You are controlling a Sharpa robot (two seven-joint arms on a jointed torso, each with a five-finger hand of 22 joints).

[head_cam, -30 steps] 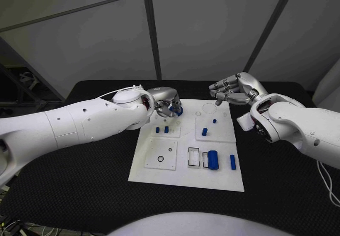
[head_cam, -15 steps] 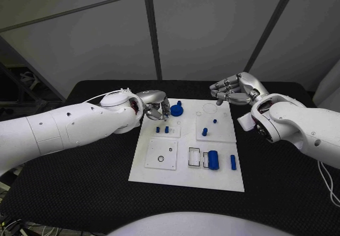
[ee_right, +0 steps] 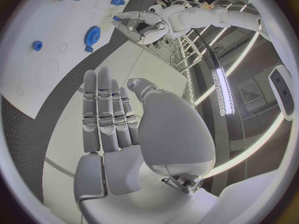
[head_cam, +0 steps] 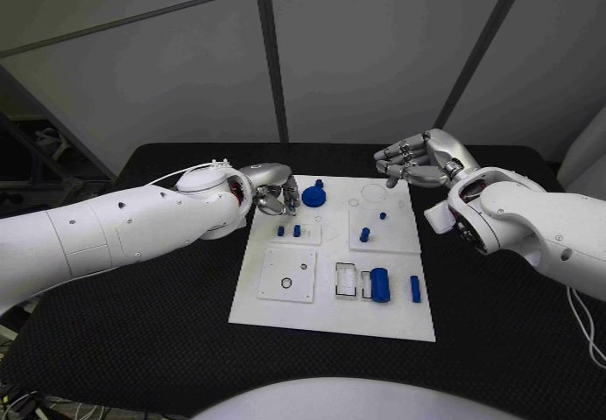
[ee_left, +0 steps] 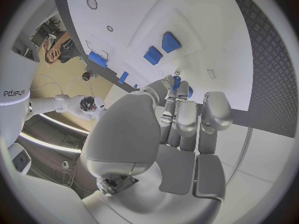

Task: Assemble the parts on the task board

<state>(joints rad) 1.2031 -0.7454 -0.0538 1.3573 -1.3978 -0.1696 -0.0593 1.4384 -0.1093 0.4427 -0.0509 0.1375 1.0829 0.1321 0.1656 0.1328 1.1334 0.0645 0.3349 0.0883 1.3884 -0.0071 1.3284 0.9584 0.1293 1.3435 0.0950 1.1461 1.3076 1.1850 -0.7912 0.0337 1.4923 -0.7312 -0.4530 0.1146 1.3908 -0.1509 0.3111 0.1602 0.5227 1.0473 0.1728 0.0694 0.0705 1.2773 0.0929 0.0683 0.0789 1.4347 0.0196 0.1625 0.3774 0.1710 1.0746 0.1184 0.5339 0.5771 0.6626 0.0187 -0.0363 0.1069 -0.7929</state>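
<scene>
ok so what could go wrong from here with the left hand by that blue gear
The left hand sits right beside the blue gear at the far end of the task board; whether it touches the gear cannot be told, and any nudge might knock it out of place. The two small blue pegs stand just below that hand, so its arm sweeping back could topple them.

One marking is readable: small dark lettering, apparently "sharpa" upside down, on the curved white casing [ee_left: 15, 92] at the left edge of the left wrist view. No other text or number is legible.
</scene>
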